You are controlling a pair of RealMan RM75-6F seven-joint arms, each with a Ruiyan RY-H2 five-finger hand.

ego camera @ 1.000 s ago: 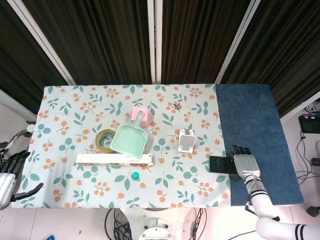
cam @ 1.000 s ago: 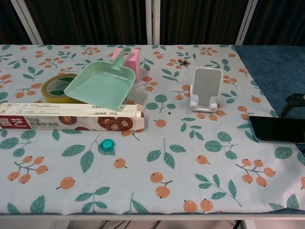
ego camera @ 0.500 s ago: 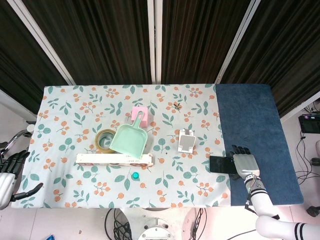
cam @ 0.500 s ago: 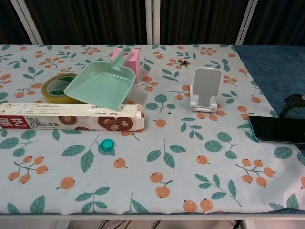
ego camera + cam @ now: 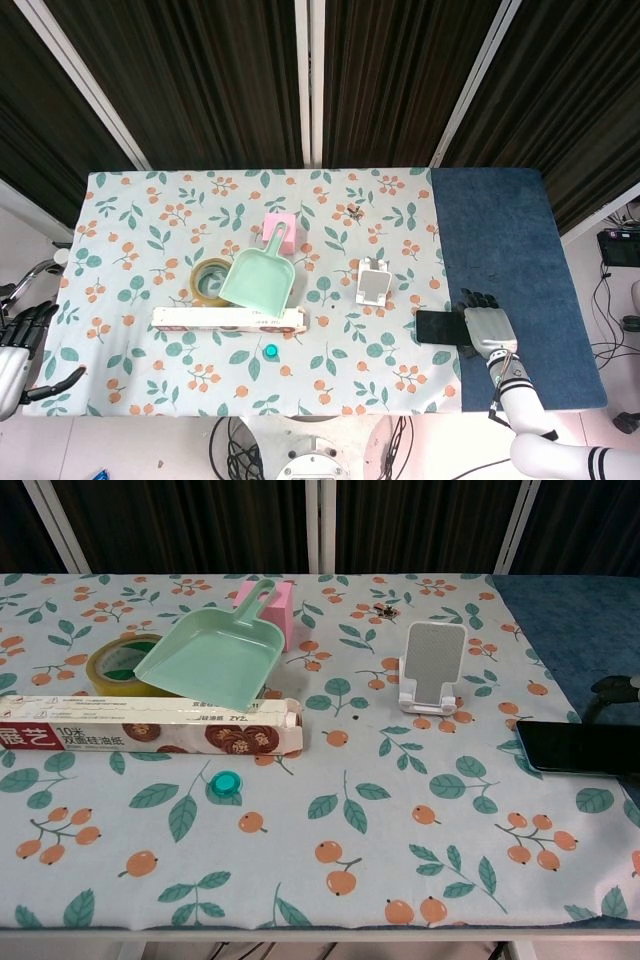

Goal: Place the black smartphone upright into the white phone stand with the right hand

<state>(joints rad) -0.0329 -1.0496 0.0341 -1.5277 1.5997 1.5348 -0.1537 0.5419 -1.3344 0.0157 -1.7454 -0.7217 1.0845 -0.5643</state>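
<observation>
The phone [image 5: 436,327] has slid a little toward the counter's left side and sits slightly higher in the chest view than a second ago, with the right hand [image 5: 487,328] moved along with it. That hand covers the phone's right end near the counter's front right, at the seam between the floral cloth [image 5: 150,230] and the blue mat [image 5: 500,230]; whether it grips or only rests on it, I cannot tell. The stand [image 5: 373,281] stays upright, apart from the phone. The left hand [image 5: 18,350] hangs spread off the counter's left edge. Dark curtains [image 5: 220,70] back the room.
</observation>
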